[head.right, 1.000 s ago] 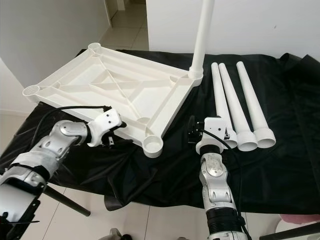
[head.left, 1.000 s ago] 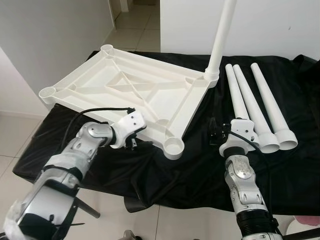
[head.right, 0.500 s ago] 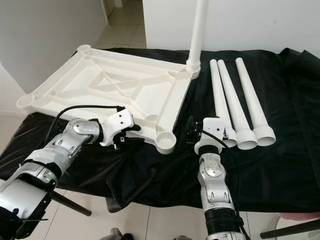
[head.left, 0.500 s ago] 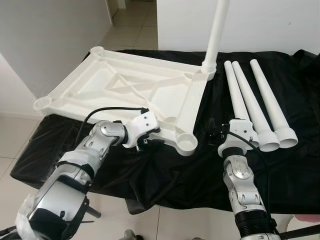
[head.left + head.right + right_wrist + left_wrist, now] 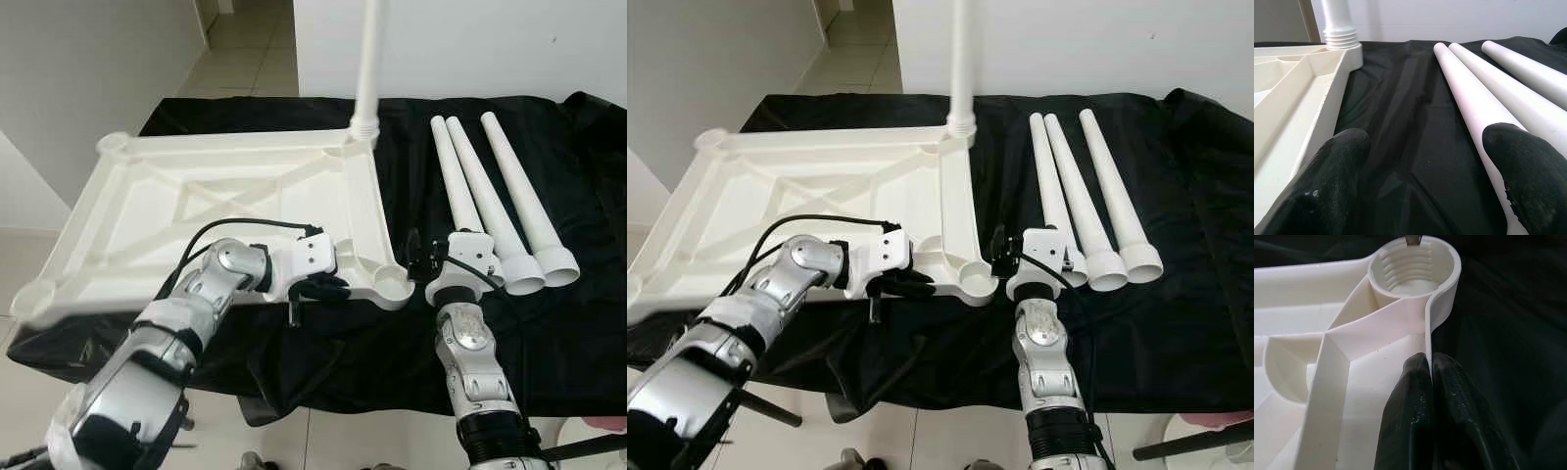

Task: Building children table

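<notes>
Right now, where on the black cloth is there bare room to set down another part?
Bare black cloth runs between the table top and the three loose legs, and a wider patch lies right of those legs. It is crowded at the near corner socket, between the left gripper and right gripper.

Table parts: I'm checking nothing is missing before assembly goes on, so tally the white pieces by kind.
Upside-down tabletop: 1
Leg already screwed into a corner socket: 1
Loose legs lying on the black cloth: 3
Total: 5 white pieces
</notes>
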`<state>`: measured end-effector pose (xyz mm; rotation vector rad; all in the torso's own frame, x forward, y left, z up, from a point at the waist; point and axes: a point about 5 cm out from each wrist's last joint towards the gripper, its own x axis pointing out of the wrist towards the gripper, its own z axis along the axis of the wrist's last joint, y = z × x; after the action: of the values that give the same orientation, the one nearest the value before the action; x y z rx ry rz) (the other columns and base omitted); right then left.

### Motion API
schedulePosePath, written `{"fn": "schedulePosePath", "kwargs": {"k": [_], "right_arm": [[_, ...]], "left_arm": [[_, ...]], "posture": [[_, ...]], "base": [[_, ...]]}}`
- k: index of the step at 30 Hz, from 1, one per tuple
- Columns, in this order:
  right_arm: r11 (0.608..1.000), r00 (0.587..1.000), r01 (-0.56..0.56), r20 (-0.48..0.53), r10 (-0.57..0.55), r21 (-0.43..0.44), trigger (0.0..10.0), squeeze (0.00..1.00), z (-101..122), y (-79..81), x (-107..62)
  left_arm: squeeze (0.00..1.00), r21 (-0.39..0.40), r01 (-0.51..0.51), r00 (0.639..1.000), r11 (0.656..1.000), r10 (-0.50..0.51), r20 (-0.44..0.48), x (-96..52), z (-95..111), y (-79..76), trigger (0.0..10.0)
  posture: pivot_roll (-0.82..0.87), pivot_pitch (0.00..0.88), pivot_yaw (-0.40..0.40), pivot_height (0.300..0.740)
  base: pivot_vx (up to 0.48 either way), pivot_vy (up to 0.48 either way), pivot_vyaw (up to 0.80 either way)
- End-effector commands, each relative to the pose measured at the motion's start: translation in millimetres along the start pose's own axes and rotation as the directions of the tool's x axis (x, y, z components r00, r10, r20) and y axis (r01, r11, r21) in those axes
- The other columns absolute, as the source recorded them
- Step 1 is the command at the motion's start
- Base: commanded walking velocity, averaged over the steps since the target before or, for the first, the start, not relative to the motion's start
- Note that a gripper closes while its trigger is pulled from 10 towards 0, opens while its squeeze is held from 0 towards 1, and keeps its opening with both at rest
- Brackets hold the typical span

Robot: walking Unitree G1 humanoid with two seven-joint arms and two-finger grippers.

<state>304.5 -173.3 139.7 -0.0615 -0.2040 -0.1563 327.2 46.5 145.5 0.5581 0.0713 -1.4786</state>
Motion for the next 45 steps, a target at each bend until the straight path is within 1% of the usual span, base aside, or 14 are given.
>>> {"fn": "schedulePosePath", "kwargs": {"k": [1,5,6,7,8,16,17,21,23,29,34,35,42,45], "right_arm": [[1.000,1.000,0.006,-0.022,-0.007,-0.001,10.0,0.00,-4.1,0.8,-1.3],[1.000,1.000,0.005,-0.011,-0.005,-0.001,10.0,0.00,-2.2,1.0,-0.6],[1.000,1.000,0.007,0.000,-0.007,0.003,10.0,0.00,-0.3,0.4,-0.3],[1.000,1.000,0.009,0.008,-0.010,0.006,10.0,0.00,1.0,0.0,-0.1],[1.000,1.000,0.017,0.021,-0.017,0.007,10.0,0.00,3.2,-1.0,0.4],[0.998,0.994,0.056,0.089,-0.057,0.017,10.0,0.00,16.5,-6.5,3.6],[0.998,0.993,0.065,0.098,-0.066,0.016,10.0,0.00,18.5,-7.9,4.0],[0.995,0.989,0.091,0.115,-0.095,0.041,10.0,0.00,23.2,-12.9,4.2],[0.994,0.987,0.106,0.117,-0.109,0.037,10.0,0.00,23.7,-15.3,3.2],[0.988,0.985,0.155,0.071,-0.157,0.029,10.0,0.00,16.2,-23.5,-3.9],[0.982,0.982,0.189,0.031,-0.189,0.003,10.0,0.00,8.3,-29.5,-9.5],[0.977,0.977,0.215,-0.012,-0.214,0.011,10.0,0.00,0.6,-35.0,-14.1],[0.979,0.978,0.203,-0.061,-0.201,0.018,10.0,0.00,-7.4,-37.2,-17.0],[0.985,0.981,0.168,-0.100,-0.164,0.033,10.0,0.00,-14.7,-36.4,-15.7]], "left_arm": [[0.00,-0.027,0.021,1.000,0.999,-0.021,-0.020,9.5,-9.1,-12.9,10.0],[0.00,-0.030,-0.003,1.000,1.000,0.003,-0.013,6.9,-4.0,-6.6,10.0],[0.64,-0.034,-0.017,1.000,0.999,0.017,0.004,4.9,0.8,-3.2,10.0],[0.64,-0.036,-0.026,1.000,0.999,0.026,0.017,3.5,4.2,-1.1,10.0],[1.00,-0.047,-0.027,0.999,0.999,0.029,0.037,0.6,8.2,0.7,10.0],[1.00,-0.054,-0.142,0.983,0.988,0.147,0.111,-18.3,24.5,14.2,10.0],[0.00,-0.053,-0.172,0.975,0.984,0.178,0.134,-22.9,29.4,16.8,10.0],[0.00,-0.078,-0.310,0.925,0.948,0.319,0.204,-37.9,41.1,27.5,10.0],[0.00,-0.163,-0.392,0.876,0.905,0.422,0.235,-46.5,42.1,34.4,10.0],[0.00,-0.253,-0.492,0.800,0.833,0.548,0.246,-55.9,38.1,32.5,10.0],[0.00,-0.285,-0.510,0.782,0.812,0.575,0.240,-56.6,36.1,27.0,10.0],[0.00,-0.313,-0.531,0.761,0.787,0.606,0.231,-56.9,34.8,23.6,10.0],[0.00,-0.335,-0.565,0.729,0.754,0.646,0.225,-57.4,34.2,22.9,10.0],[0.00,-0.387,-0.572,0.716,0.723,0.670,0.194,-49.6,29.1,23.6,10.0]], "posture": [[-0.09,0.114,0.102,0.740],[-0.09,0.114,0.102,0.740],[-0.08,0.113,0.100,0.740],[-0.08,0.113,0.100,0.740],[-0.08,0.112,0.101,0.740],[-0.08,0.109,0.102,0.740],[-0.08,0.106,0.101,0.740],[-0.07,0.101,0.095,0.740],[-0.07,0.095,0.091,0.740],[-0.06,0.080,0.069,0.740],[-0.06,0.073,0.063,0.740],[-0.06,0.066,0.058,0.740],[-0.06,0.057,0.057,0.740],[-0.07,0.048,0.053,0.740]], "base": [[0.000,0.000,0.00],[0.000,0.000,0.00],[0.000,0.000,0.00],[0.000,0.000,0.00],[0.000,0.000,0.00],[0.000,0.000,0.00],[0.000,0.000,0.00],[0.000,0.000,0.00],[0.000,0.000,0.00],[0.000,0.000,0.00],[0.000,0.000,0.00],[0.000,0.000,0.00],[0.000,0.000,0.00],[0.000,0.000,0.00]]}}
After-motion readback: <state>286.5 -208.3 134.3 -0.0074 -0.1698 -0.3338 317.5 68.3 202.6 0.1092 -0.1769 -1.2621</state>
